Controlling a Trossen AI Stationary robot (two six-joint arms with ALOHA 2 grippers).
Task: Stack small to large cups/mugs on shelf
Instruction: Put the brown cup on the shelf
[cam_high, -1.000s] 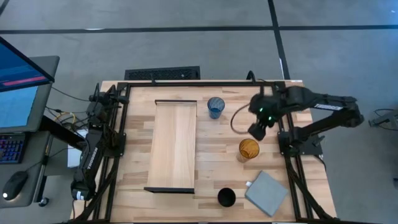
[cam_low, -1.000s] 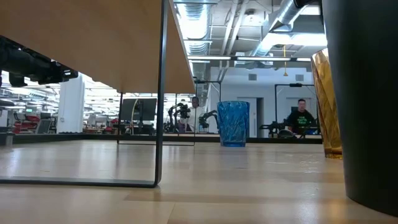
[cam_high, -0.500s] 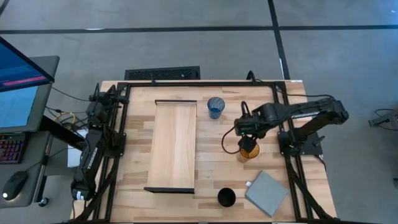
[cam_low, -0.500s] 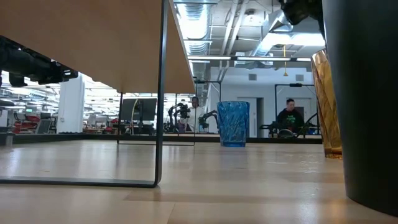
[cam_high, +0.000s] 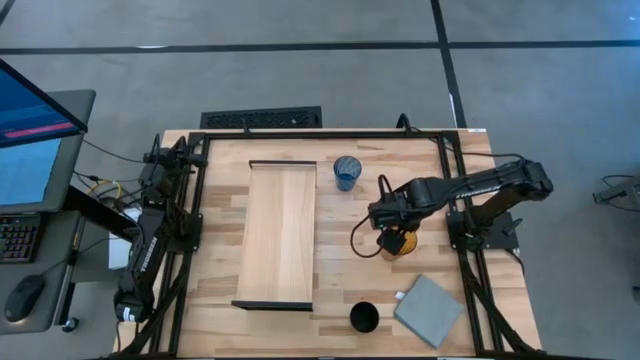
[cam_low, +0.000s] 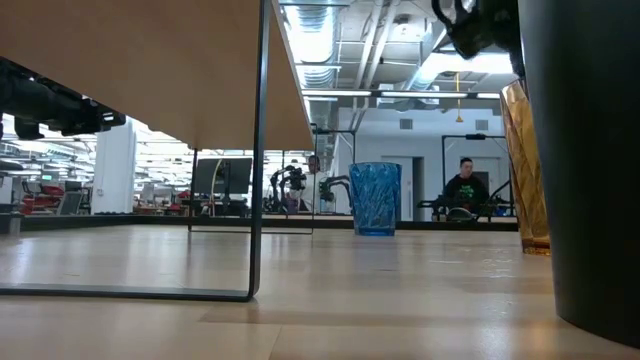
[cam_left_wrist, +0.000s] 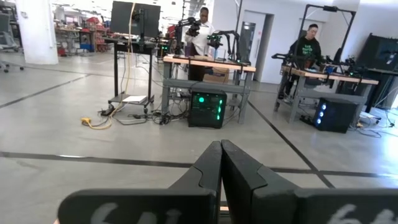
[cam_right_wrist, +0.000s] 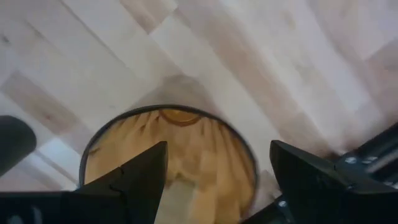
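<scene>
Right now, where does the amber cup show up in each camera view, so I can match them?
High view: amber cup right of centre, under the right gripper.
Low view: at the right, half hidden by the black cup.
Left wrist view: not in it.
Right wrist view: seen from above, fingers open either side.
Shared landmark: the black cup.

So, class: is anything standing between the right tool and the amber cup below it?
Nothing visible. The right tool hangs open directly above the amber cup, one finger on each side of its rim, with only air between them. The left tool waits shut at the table's left edge.
</scene>
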